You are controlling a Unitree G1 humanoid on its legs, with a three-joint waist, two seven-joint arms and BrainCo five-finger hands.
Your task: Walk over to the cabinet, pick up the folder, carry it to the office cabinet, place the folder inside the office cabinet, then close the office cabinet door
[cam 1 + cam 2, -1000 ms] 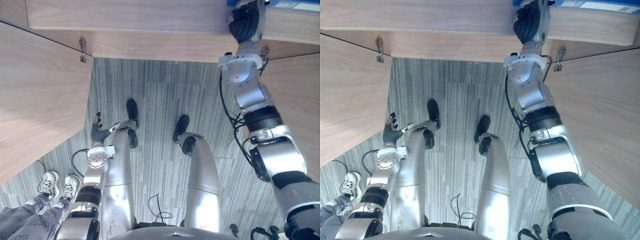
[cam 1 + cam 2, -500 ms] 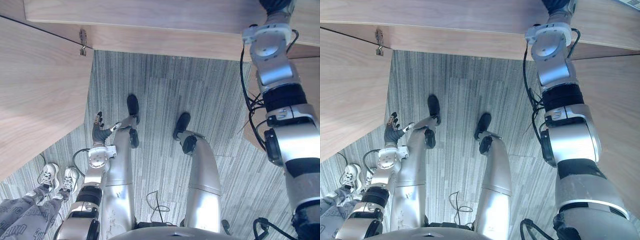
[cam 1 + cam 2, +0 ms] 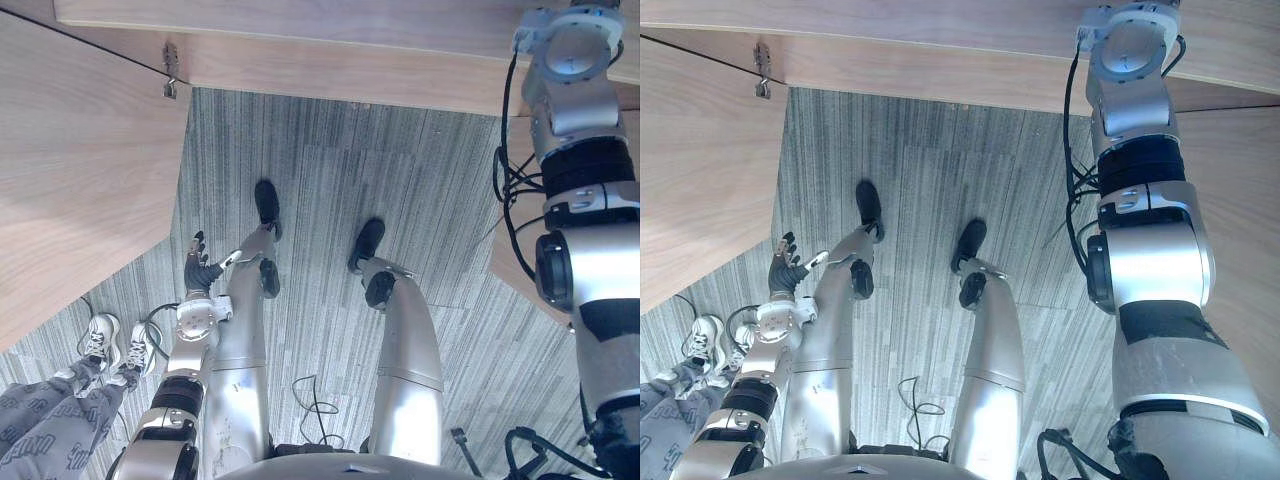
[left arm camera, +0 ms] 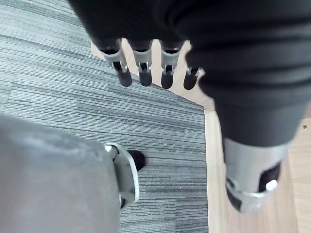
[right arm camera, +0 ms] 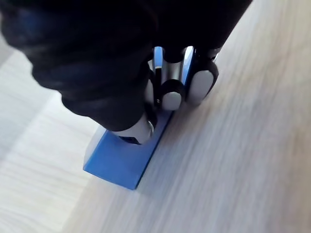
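Reached further in, right hand (image 5: pixel 167 92) clasps folder (image 5: pixel 121 162) on cabinet shelf (image 5: pixel 233 160)

The cabinet's shelf board (image 3: pixel 300 30) runs across the top. The left door (image 3: pixel 70 170) stands open below it on a hinge (image 3: pixel 172 72), and the right door (image 3: pixel 1240 200) stands open opposite. The carpet floor (image 3: pixel 320 170) lies between the doors. A person's shoes (image 3: pixel 105 340) stand on the carpet at lower left, just beside the left door's edge. The left hand (image 3: pixel 200 268) hangs over the carpet near them. The folder (image 5: pixel 121 160) rests on a wooden panel (image 5: pixel 233 160), with the right hand (image 5: pixel 97 58) clasped over its upper edge.
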